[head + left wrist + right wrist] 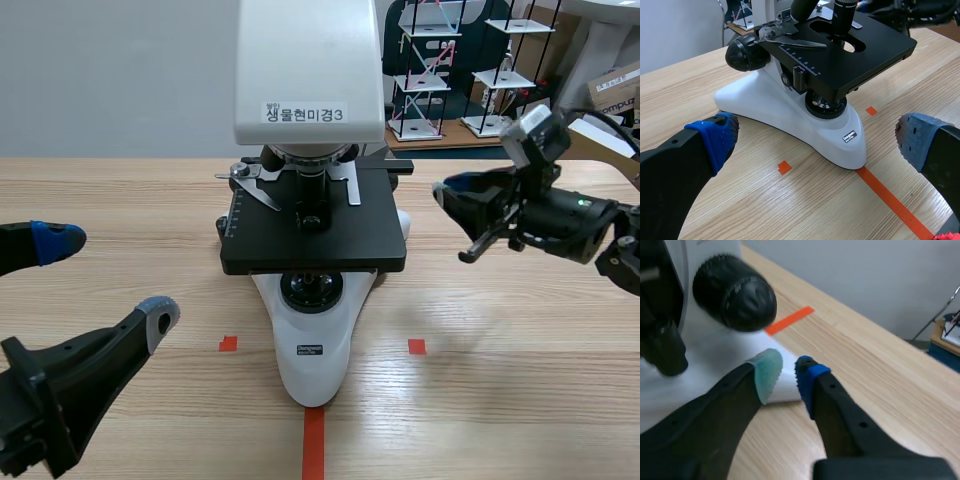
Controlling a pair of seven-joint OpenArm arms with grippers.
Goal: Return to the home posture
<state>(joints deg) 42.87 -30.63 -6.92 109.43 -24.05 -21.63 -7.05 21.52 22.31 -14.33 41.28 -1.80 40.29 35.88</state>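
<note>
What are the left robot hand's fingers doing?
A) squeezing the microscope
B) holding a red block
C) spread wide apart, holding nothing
C: the left gripper has its blue-padded fingers far apart, and the microscope sits ahead of them, untouched.

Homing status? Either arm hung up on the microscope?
Done: neither gripper holds anything; the left gripper is open, low at its own side, apart from the microscope. In hand: the right gripper, nearly shut, hangs beside the microscope's focus knob. To do: it probably has to pull back to its side.
</note>
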